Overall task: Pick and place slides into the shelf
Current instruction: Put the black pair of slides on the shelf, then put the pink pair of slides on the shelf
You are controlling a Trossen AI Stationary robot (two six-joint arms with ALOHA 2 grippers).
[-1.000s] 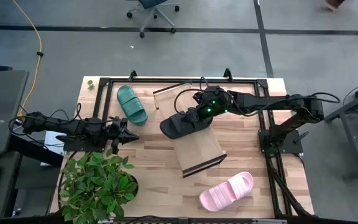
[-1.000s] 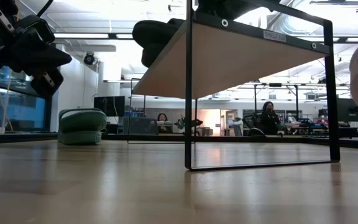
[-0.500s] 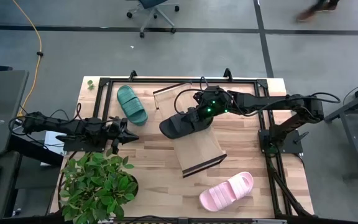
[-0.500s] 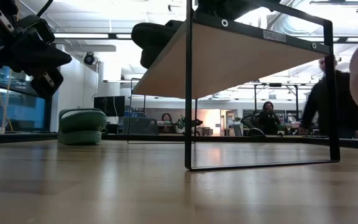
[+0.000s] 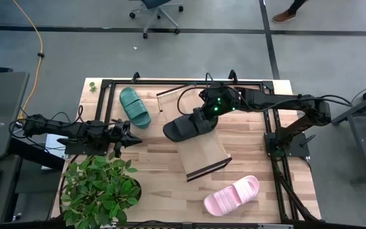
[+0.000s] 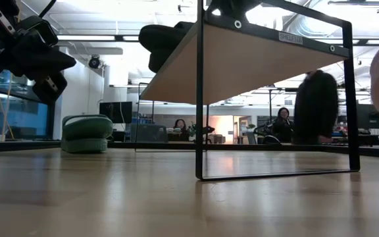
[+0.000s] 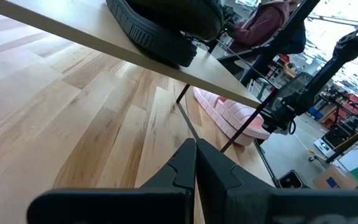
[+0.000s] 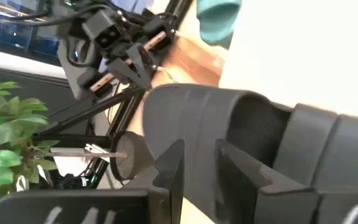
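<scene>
The black slide lies on the far part of the light-wood shelf, its toe hanging over the shelf's left edge; it also shows in the low view. My right gripper stands open at the slide's heel end, with the ribbed strap just beyond its fingers. The dark green slide lies sole-down on the table at the far left. The pale pink slide lies sole-down at the near right. My left gripper is shut and empty, left of the shelf. My right gripper's fingers stand apart at the black slide's heel end, slanting in from the table's far right. I cannot tell whether they touch the slide. The slide rests sole-down on the shelf board.
A potted plant stands at the near left, close to my left arm. A black metal frame runs around the table's edges. The shelf's black end rail stands on the table. A person passes in the room behind the table.
My right gripper has drawn back a little toward the table's far right edge, away from the black slide. The slide has stayed on the shelf. A person has walked across the room behind the table.
</scene>
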